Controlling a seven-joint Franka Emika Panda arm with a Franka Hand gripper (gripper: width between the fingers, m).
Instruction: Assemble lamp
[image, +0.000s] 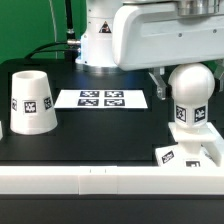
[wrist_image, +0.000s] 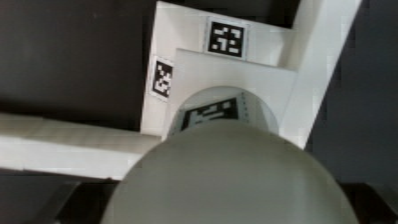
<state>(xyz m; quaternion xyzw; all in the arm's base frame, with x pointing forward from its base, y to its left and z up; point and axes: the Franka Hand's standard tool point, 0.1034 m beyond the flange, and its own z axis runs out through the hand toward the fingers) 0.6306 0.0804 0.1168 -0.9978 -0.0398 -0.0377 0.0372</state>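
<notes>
The round-headed bulb (image: 190, 95) stands upright on the flat square base (image: 190, 152) at the exterior view's right, near the front. My gripper (image: 188, 85) comes down from above with a finger (image: 159, 82) close on either side of the bulb's head. I cannot see whether the fingers press on it. In the wrist view the bulb's head (wrist_image: 222, 175) fills the near part and the fingers show on either side of it. The base (wrist_image: 222, 40) with its tags lies beyond it. The tapered shade (image: 33, 100) stands alone at the exterior view's left.
The marker board (image: 100, 99) lies flat at the middle back. The robot pedestal (image: 110, 35) rises behind it. A white rail (image: 100, 180) runs along the table's front edge, close to the base, and also shows in the wrist view (wrist_image: 54, 145).
</notes>
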